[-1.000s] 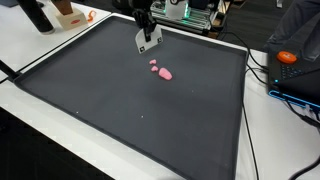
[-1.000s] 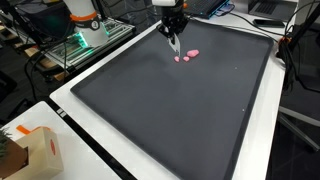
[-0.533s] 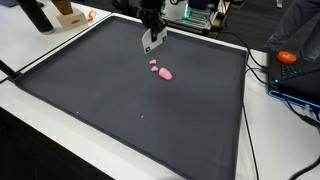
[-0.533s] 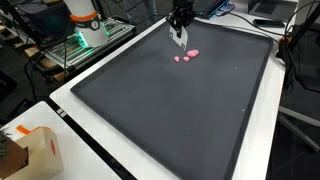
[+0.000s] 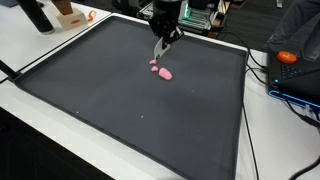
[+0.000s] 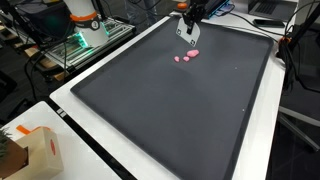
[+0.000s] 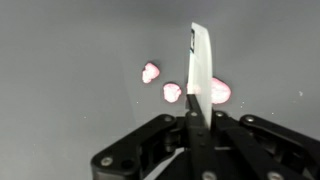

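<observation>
We counted three pink pieces in the wrist view: two at nine o'clock of the one white strip, one at its three o'clock. In both exterior views we found one dark mat, and in an exterior view one cardboard box at the mat's seven o'clock.

Lumps lying on a mat, a strip hanging over them.
The mat is covering the worktop; three lumps are sitting together toward its far edge. The strip, pinched in the hand, is hanging just above them: in the wrist view, two are showing left of it, one right.
</observation>
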You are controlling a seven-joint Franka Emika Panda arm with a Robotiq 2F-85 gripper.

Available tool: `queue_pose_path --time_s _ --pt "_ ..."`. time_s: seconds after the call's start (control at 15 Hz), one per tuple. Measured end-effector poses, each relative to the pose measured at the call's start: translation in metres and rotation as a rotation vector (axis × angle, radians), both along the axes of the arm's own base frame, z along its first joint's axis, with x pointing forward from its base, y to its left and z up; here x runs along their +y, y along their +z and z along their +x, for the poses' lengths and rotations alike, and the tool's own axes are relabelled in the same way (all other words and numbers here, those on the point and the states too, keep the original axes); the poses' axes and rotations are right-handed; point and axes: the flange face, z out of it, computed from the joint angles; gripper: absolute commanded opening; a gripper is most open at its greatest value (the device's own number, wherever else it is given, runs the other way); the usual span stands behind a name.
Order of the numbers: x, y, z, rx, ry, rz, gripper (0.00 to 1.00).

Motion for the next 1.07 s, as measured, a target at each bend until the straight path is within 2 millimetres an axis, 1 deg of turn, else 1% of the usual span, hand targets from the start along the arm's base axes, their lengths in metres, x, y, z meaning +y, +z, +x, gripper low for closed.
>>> queue_pose_path --time_s 0.27,0.53,0.8,1.07 --pt "0.035 -0.007 0.014 0.021 0.074 -0.037 0.01" --pt "0.063 -0.011 0.024 0.027 0.129 -0.061 0.01" --pt "0.085 -0.014 0.032 0.032 0.173 -0.068 0.01" --pt "0.099 -0.016 0.039 0.033 0.202 -0.066 0.01"
